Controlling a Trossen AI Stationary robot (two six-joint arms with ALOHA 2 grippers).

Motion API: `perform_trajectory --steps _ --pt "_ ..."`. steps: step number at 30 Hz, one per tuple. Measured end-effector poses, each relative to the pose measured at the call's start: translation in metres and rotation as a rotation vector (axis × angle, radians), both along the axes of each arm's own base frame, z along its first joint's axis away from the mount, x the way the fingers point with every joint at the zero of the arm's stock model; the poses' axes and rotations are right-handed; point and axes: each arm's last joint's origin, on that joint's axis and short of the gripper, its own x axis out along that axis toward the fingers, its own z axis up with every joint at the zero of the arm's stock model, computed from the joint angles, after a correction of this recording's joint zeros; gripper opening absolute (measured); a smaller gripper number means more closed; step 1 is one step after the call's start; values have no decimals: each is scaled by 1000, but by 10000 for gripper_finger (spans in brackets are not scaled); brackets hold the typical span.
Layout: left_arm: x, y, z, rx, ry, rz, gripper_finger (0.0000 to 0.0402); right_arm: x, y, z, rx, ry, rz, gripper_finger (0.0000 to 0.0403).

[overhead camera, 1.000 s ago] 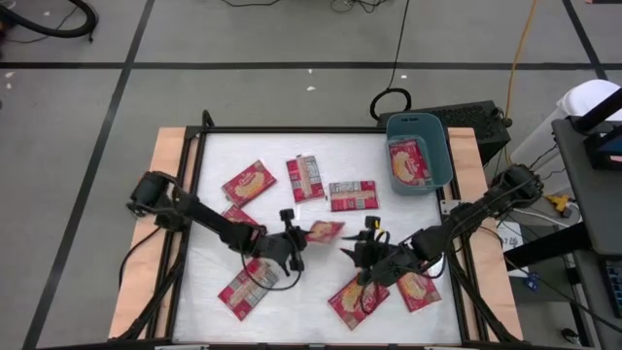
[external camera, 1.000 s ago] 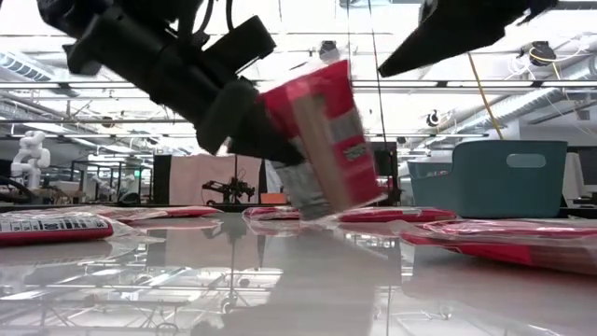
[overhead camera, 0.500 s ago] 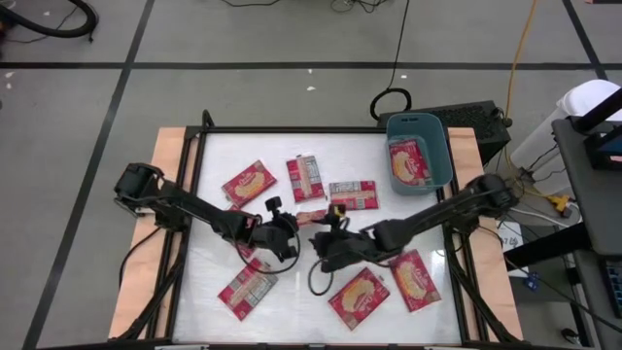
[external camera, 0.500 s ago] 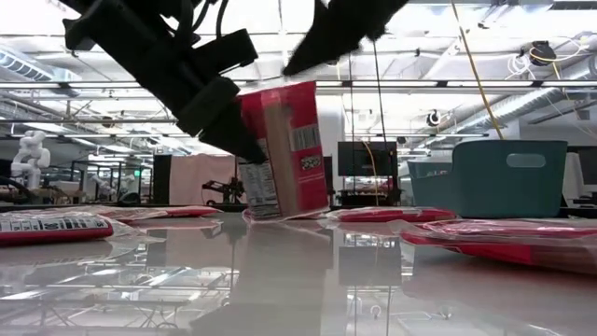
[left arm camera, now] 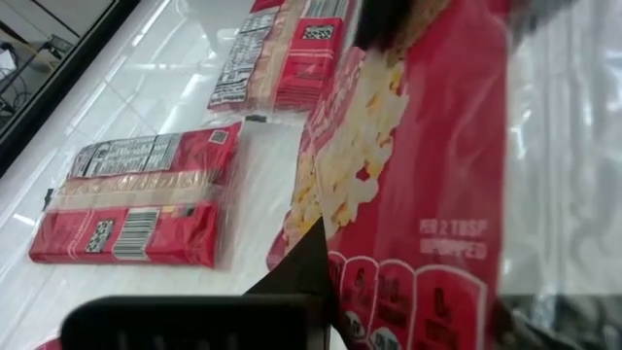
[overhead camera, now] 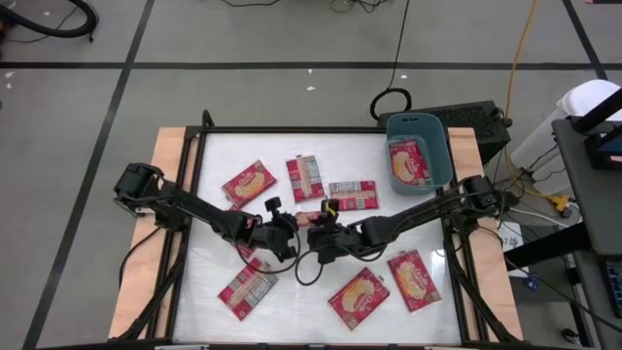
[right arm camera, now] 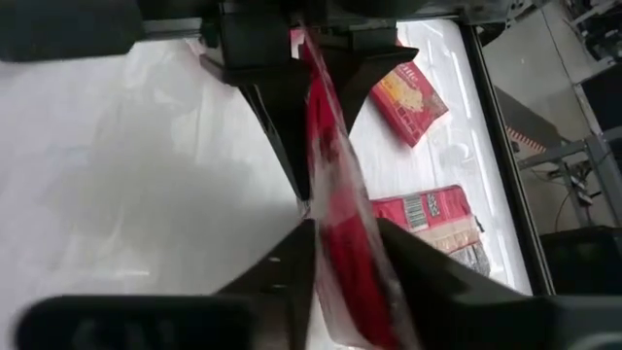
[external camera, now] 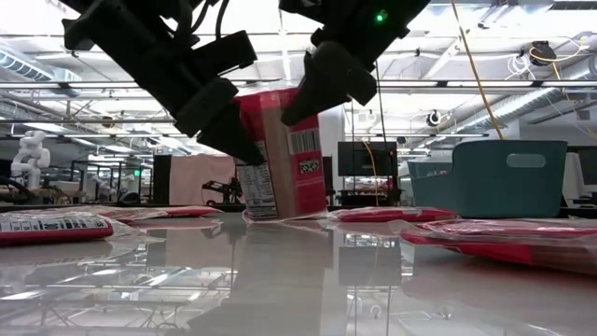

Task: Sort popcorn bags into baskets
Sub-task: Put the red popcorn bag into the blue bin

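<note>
Seemingly upright, the held popcorn bag stands between both claws at mid-table. Left claw grips its side; right claw, fingers parted around the bag, seems not yet clenched.

A white table with wooden side edges stands on grey floor crossed by dark tape lines; black cables trail at 12 o'clock.

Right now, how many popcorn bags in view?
9 bags: one in basket; one in left gripper, right gripper at it; three upper table; three near edge; one mostly under left arm. More may hide.
</note>
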Motion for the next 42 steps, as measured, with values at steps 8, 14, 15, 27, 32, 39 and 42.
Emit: perform_trajectory --steps 8,14,15,27,32,39,42 --pt "0 -4 1 -10 -16 -3 79 -3 0 -2 -2 36 -2 13" --pt "-7 -21 1 35 -49 26 191 -21 3 7 43 83 -65 7" --pt "-8 -24 1 56 -50 30 203 -25 4 10 50 88 -69 4" --pt "3 -28 2 41 -112 -67 191 -68 20 10 141 -23 -39 1" --pt "5 -29 1 30 -125 -69 171 -93 23 9 179 -70 -25 1" --pt "7 -26 1 7 -128 -84 164 -127 25 32 197 -125 58 0" --pt "8 -23 1 -15 -123 -86 164 -138 24 43 183 -156 70 0"
